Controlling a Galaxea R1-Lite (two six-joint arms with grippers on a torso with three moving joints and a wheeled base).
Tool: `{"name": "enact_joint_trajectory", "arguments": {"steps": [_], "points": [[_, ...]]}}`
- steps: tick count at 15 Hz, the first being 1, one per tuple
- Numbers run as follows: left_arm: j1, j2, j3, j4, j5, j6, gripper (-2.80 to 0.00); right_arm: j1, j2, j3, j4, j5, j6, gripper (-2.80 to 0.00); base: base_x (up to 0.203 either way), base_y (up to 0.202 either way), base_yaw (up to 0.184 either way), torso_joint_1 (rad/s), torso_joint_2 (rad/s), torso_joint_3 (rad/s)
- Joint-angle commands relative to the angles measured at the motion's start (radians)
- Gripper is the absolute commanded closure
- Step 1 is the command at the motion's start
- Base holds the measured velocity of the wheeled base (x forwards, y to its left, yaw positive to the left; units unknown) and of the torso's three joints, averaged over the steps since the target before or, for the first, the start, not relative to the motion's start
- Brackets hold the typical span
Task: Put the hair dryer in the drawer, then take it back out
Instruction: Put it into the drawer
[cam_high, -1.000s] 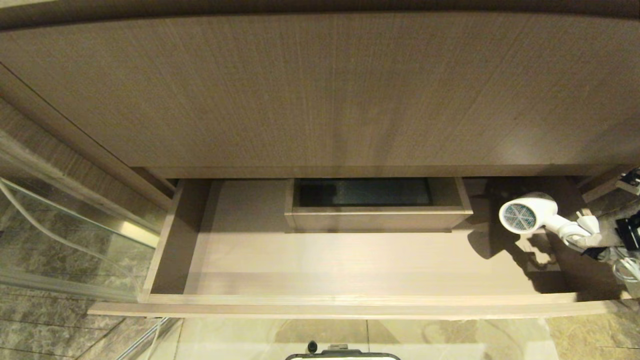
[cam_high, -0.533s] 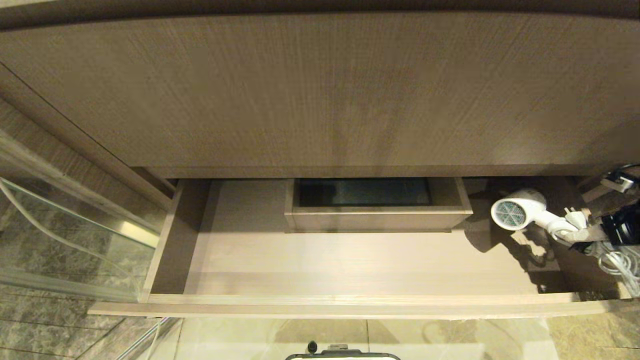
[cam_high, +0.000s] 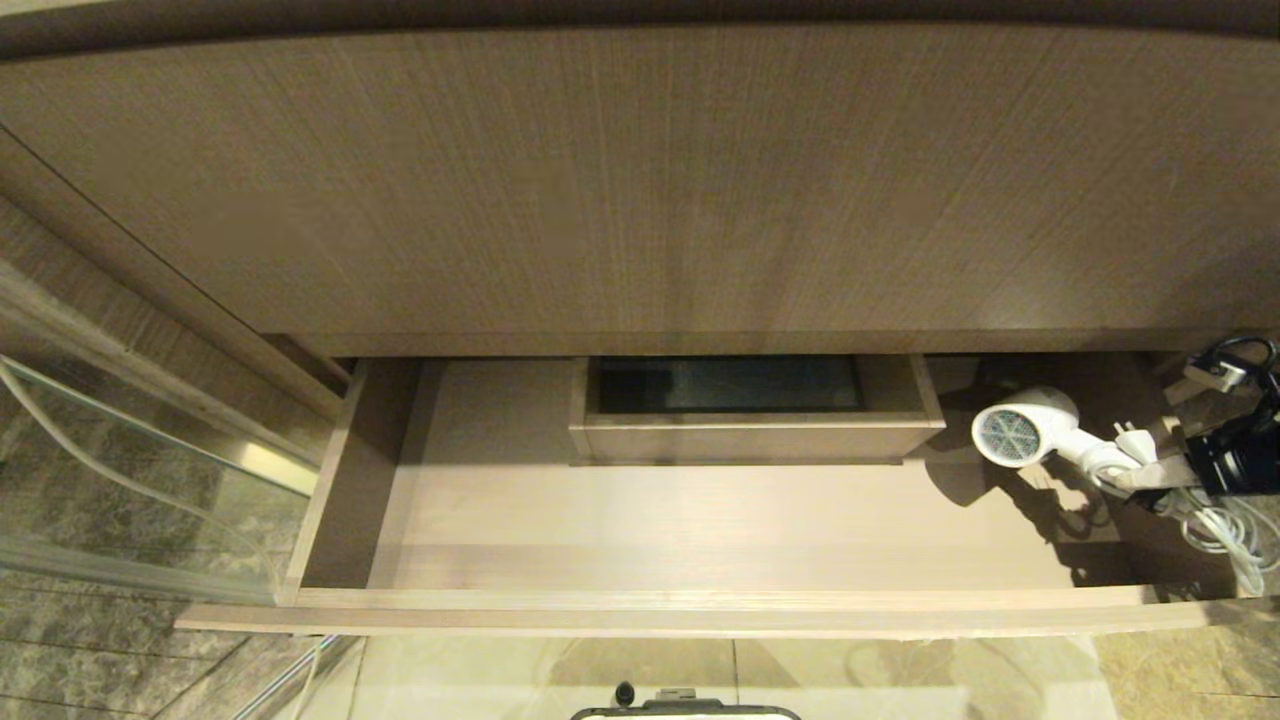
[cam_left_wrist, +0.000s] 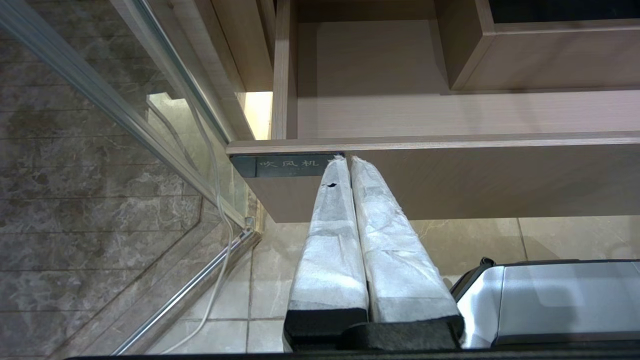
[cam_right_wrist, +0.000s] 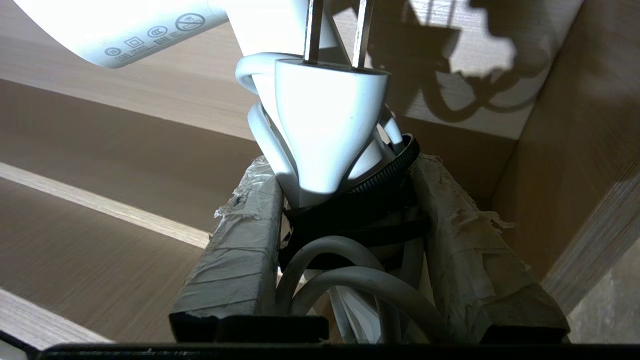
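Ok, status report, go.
Right claw shut on dryer, above drawer's right end. Left claw shut, parked by drawer front. Nothing in the way.

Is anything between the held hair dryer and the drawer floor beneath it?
Nothing visible. The right claw grips the hair dryer by its handle and bundled cord over the drawer's right end; the floor below is bare, and the boxed cutout sits clear beside it.
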Motion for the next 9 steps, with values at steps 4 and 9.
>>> {"name": "enact_joint_trajectory", "arguments": {"steps": [4, 9], "points": [[0.000, -0.002, 0.000, 0.000, 0.000, 0.000, 0.00, 0.022, 0.049, -0.008, -0.057, 0.004, -0.003, 0.00, 0.000, 0.000, 0.000, 0.000, 0.00, 0.000], [0.000, 0.000, 0.000, 0.000, 0.000, 0.000, 0.00, 0.040, 0.093, -0.010, -0.102, 0.004, -0.005, 0.00, 0.000, 0.000, 0.000, 0.000, 0.00, 0.000]]}}
